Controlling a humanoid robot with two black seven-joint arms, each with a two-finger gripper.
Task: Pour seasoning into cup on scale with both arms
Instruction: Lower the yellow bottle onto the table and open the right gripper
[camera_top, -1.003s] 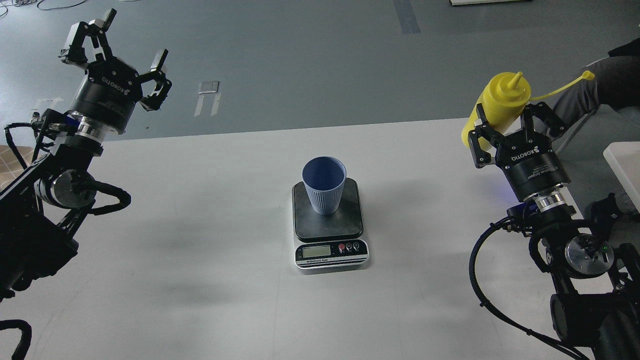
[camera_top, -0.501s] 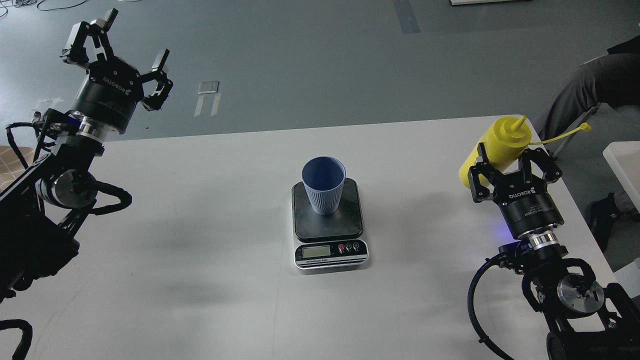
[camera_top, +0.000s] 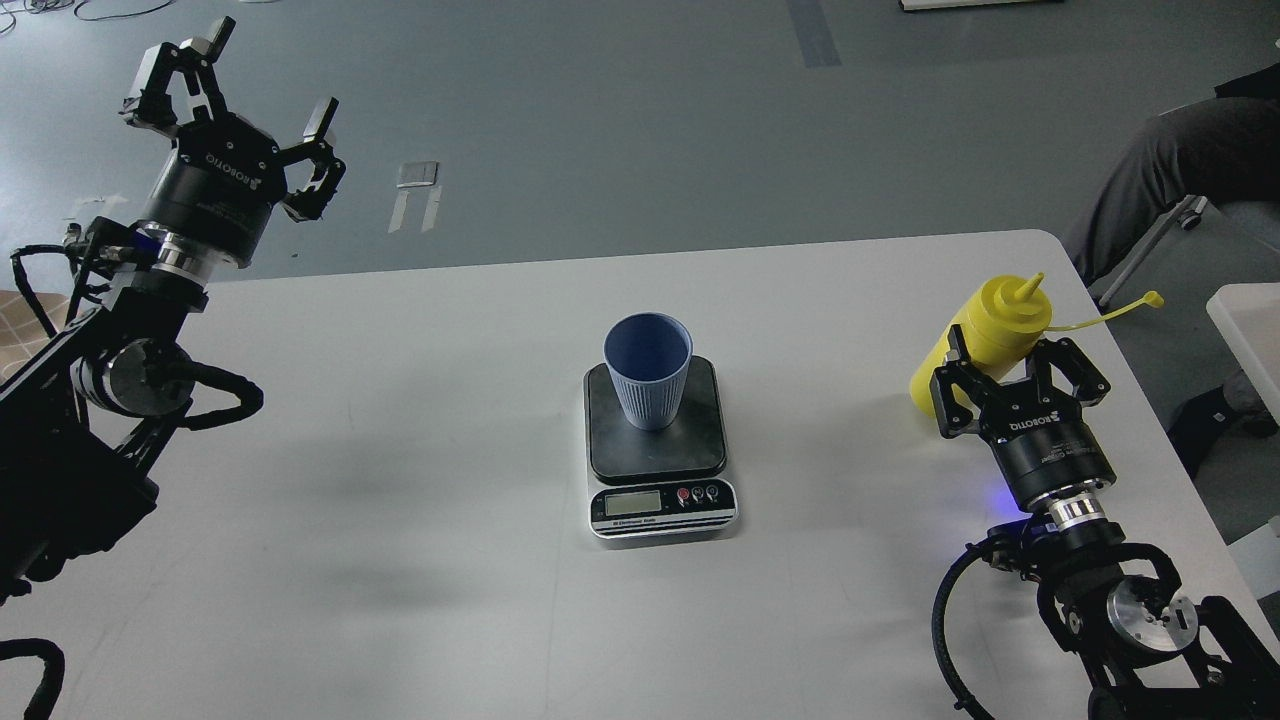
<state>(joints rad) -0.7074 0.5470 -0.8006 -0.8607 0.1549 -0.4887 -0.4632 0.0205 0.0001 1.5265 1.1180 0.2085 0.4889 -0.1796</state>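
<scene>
The light blue ribbed cup (camera_top: 648, 375) stands upright on the dark platform of the scale (camera_top: 662, 505) at the table's middle. The yellow seasoning bottle (camera_top: 990, 322) is at the right, tilted, nozzle up and to the right, with its cap strap trailing right. My right gripper (camera_top: 1008, 380) is shut around the bottle's middle, over the table near its right edge. I cannot tell whether the bottle's base touches the table. My left gripper (camera_top: 240, 85) is open and empty, raised high beyond the table's far left corner.
The white table (camera_top: 400, 500) ends in a rounded corner at the far right. A seated person's leg (camera_top: 1160, 170) and a chair leg are beyond that corner. A white object (camera_top: 1245, 330) sits at the right edge of view.
My right gripper has come down and toward me with the bottle, from high above the far right edge to lower above the table. The left arm has stayed still.
</scene>
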